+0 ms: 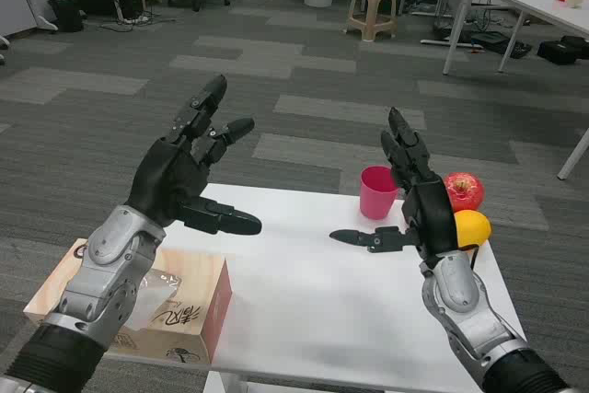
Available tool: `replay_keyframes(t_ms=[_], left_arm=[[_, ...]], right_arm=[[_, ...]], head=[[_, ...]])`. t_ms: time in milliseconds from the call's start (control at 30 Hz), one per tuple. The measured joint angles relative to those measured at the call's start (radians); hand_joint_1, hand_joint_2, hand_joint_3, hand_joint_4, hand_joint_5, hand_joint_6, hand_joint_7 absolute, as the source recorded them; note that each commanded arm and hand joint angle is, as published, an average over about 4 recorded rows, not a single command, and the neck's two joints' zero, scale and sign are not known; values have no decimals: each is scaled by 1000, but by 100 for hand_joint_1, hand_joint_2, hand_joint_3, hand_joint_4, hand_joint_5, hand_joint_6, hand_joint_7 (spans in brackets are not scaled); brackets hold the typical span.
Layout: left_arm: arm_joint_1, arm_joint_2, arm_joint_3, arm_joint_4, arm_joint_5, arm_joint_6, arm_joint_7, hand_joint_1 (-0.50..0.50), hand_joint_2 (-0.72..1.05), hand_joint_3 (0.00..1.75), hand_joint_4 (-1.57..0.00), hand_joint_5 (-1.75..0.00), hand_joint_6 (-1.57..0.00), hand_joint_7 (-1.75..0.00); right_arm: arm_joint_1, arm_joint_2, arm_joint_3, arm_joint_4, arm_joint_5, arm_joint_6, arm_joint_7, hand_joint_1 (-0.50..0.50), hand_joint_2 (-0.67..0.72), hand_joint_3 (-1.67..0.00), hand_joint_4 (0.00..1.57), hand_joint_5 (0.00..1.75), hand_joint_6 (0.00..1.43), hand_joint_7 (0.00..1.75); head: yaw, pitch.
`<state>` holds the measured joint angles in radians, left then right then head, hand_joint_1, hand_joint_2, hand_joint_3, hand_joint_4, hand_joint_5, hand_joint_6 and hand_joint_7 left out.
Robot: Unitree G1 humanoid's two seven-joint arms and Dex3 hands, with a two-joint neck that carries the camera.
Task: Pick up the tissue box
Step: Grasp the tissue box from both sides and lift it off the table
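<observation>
Tissue box (pixel 179 315): tan cardboard, lying at the near left corner of the white desk (pixel 322 301), partly overhanging its left edge; white tissue shows at the top opening; the left forearm passes over it
Left hand (pixel 189 181): raised above and behind the tissue box, fingers spread wide, thumb pointing toward the desk's middle, holding nothing
Right hand (pixel 414 200): far from the tissue box, above the right side of the desk, fingers straight and upright, thumb out to the left, holding nothing
Pink cup (pixel 377 192): upright at the far edge of the desk, well right of the tissue box
Red apple (pixel 465 190): right of the cup, partly behind the right hand
Yellow fruit (pixel 471 227): just in front of the apple
</observation>
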<state>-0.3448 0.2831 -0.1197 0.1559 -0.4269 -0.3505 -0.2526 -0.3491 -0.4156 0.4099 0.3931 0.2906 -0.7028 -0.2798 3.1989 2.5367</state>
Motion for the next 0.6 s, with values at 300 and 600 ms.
replay_keyframes(t_ms=[300,600], left_arm=[[16,-1,-197,214,-250,-498,330,50,105,15,0,-41,0,0],[21,-1,-204,218,-254,-505,334,50,105,9,0,-41,0,0]], right_arm=[[66,84,10,-4,44,-140,-61,-34,22,-16,0,0,0,0],[67,87,10,-4,48,-142,-63,-35,22,-16,0,0,0,0]], head=[[-7,93],[-9,72]])
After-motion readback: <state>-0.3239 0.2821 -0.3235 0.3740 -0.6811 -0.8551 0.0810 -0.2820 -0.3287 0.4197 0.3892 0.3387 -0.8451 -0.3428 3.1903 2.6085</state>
